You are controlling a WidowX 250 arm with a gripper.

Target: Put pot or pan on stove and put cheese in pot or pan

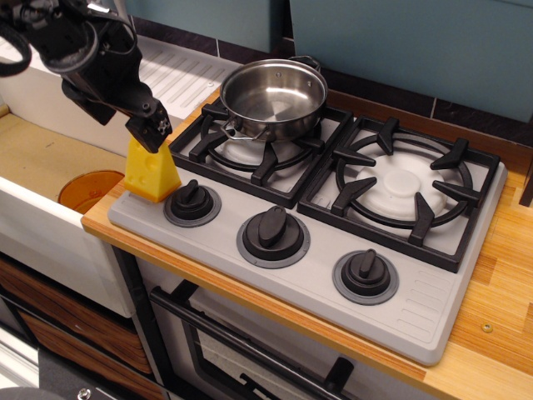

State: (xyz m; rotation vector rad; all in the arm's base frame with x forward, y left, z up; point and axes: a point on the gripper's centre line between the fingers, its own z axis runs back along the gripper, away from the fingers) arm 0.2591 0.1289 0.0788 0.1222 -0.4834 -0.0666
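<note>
We find the cheese (pixel 151 173) standing upright at the left of the frame, on the front left corner of the stove (pixel 350 308), just beside the leftmost knob (pixel 191 202), while the pot (pixel 273 97) already sits on the left burner grate (pixel 265 143) in the upper middle, empty and open to receive it. The gripper (pixel 148 131) hangs from the upper left with its fingertips right at the top of the wedge; we cannot tell from this angle whether its jaws are spread around the tip or closed, as one finger hides the other. We judge the cheese to be light, rigid, hollow plastic with a smooth, fairly slippery skin, so it should neither deform nor break but could squirt out of a pinch. Its sloped faces narrow toward the top, which would push fingers upward, so we would take it lower down across the two flat parallel sides. The orange cup (pixel 89 190) in the sink (pixel 37 158) at the left edge plays no part here.
</note>
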